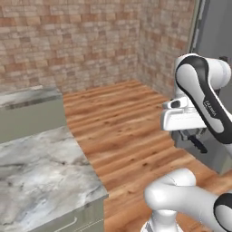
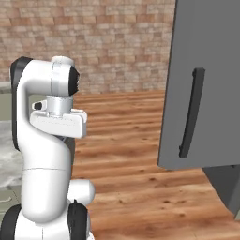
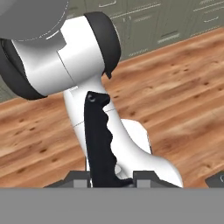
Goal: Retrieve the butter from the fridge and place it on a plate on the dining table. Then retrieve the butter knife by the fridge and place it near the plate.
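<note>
Black knife handle stands up between our jaws: the gripper (image 3: 105,181) is clamped on the butter knife (image 3: 99,135), carried over wood floor. We judge the thin grip may let it twist or slip in transit. Marble bench (image 1: 41,176) lies off to one side, fridge (image 2: 206,84) opposite.

Brick-walled kitchen corner with wooden flooring

A brick wall (image 1: 81,41) is running behind a plank floor (image 1: 122,127); grey-green cabinets (image 3: 148,22) are standing along that floor's far edge.
</note>
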You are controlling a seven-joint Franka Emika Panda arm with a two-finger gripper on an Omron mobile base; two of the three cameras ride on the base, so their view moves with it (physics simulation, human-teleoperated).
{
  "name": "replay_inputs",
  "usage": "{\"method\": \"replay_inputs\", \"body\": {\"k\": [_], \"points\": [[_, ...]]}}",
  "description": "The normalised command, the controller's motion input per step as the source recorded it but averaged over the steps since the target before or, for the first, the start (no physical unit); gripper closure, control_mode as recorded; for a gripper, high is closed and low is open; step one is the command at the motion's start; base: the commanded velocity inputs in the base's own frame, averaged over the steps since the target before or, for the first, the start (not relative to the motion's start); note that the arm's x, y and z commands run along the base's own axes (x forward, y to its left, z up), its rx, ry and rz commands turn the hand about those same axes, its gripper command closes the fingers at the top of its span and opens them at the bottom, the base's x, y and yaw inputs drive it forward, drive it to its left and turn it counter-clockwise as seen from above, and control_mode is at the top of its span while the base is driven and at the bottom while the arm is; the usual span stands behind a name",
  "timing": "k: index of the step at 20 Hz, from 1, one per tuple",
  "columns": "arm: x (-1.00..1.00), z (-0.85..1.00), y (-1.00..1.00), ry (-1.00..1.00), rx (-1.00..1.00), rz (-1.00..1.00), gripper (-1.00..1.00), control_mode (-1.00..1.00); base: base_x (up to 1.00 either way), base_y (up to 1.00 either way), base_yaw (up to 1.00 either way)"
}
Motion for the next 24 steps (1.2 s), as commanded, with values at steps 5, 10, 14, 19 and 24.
{"method": "replay_inputs", "body": {"k": [5, 10, 14, 19, 24], "points": [[0.0, 0.0, 0.0, 0.0, 0.0, 0.0, 1.0, 1.0, 0.51, 0.02, 0.2], [0.0, 0.0, 0.0, 0.0, 0.0, 0.0, 1.0, 1.0, 0.58, -0.22, 0.17], [0.0, 0.0, 0.0, 0.0, 0.0, 0.0, 1.0, 1.0, 0.5, -0.01, 0.09], [0.0, 0.0, 0.0, 0.0, 0.0, 0.0, 1.0, 1.0, 0.57, -0.06, 0.02], [0.0, 0.0, 0.0, 0.0, 0.0, 0.0, 1.0, 1.0, 0.8, -0.12, 0.0]]}}
